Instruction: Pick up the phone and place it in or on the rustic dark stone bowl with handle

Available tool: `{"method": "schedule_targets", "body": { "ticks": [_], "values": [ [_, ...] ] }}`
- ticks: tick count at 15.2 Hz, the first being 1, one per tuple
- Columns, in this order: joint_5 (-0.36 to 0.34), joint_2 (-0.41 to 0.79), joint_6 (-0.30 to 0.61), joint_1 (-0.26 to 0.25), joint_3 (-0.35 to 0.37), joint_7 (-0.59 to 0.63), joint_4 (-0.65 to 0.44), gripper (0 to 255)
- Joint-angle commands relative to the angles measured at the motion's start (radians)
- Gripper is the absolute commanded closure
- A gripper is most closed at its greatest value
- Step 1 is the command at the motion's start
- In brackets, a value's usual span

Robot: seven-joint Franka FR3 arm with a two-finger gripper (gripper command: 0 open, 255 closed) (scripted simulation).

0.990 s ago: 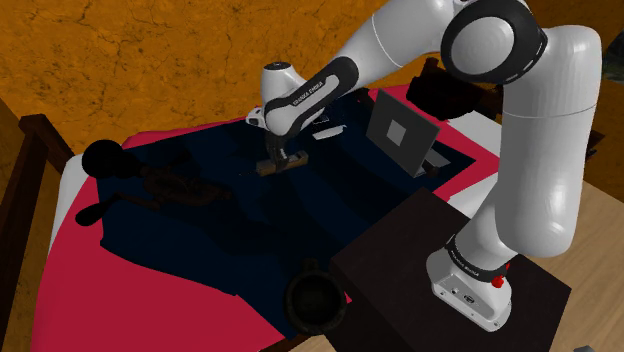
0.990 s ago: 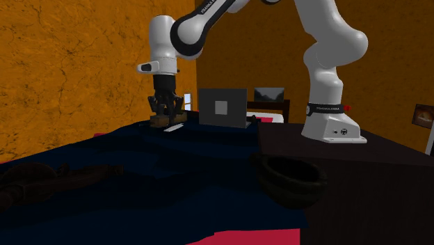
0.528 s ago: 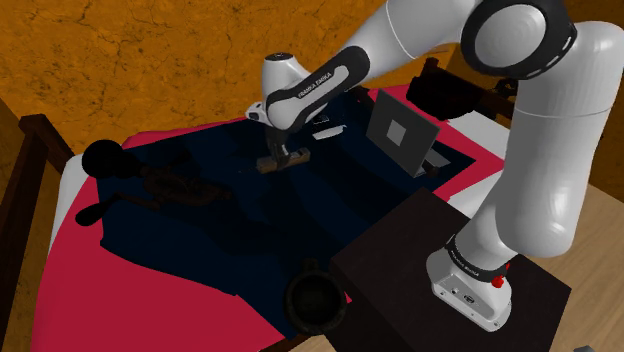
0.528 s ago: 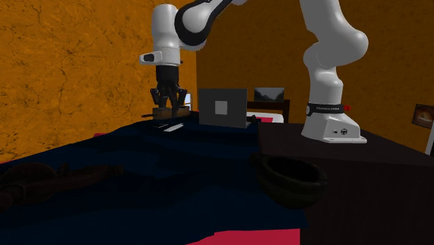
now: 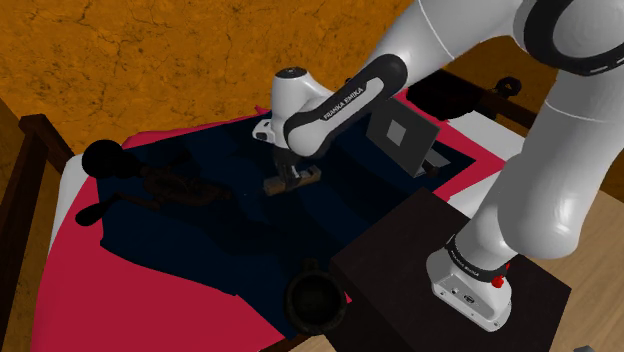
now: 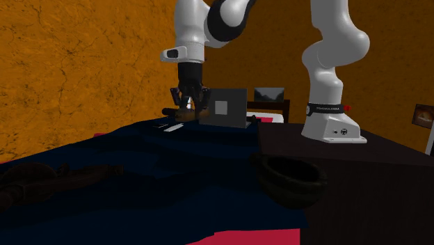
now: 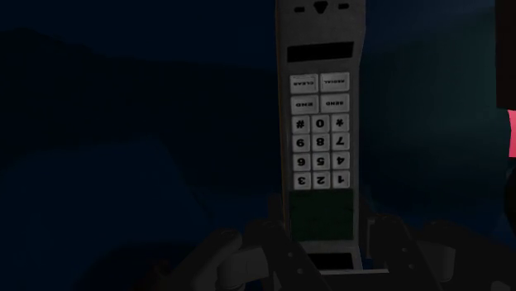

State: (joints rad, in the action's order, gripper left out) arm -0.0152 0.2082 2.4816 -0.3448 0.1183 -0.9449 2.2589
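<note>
I am gripping the phone (image 7: 321, 124) in my pincer (image 7: 324, 240), with the two black fingers (image 7: 387, 241) pressing on its long sides near the end closest to me. In the wrist view the phone is running straight away from my hand. It is a long grey handset with pale keys and a dark display strip beyond them, and the dim blue blanket (image 7: 124, 124) is lying behind it.

In the shoulder view my pincer (image 5: 288, 172) is pointing down over the middle of the blanket (image 5: 200, 240). There the phone (image 5: 292, 183) is showing brownish below it and hanging roughly level.

In the second exterior view the pincer (image 6: 190, 103) is carrying the phone (image 6: 182, 111) in the air, clear of the blanket (image 6: 139, 174). It is hanging just in front of a grey panel (image 6: 224, 108), which is standing upright with a lighter square on its face. A small white thing (image 6: 169, 127) is lying on the blanket below the phone.

The bowl (image 5: 315, 300), dark and round with a handle, is sitting at the blanket's near edge, just beside my stand (image 5: 420, 280) and well apart from the phone. In the second exterior view the bowl (image 6: 292, 179) is resting low against the stand's side (image 6: 348, 195). A red cover (image 5: 150, 300) is showing around the blanket.
</note>
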Motion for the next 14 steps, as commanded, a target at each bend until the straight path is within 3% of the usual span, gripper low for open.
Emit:
{"method": "schedule_targets", "body": {
  "ticks": [1,14],
  "values": [
    [0.002,-0.044,0.029,-0.021,0.015,0.036,0.072,255],
    [0.073,-0.287,0.115,-0.182,0.165,0.289,0.393,255]
  ]
}}
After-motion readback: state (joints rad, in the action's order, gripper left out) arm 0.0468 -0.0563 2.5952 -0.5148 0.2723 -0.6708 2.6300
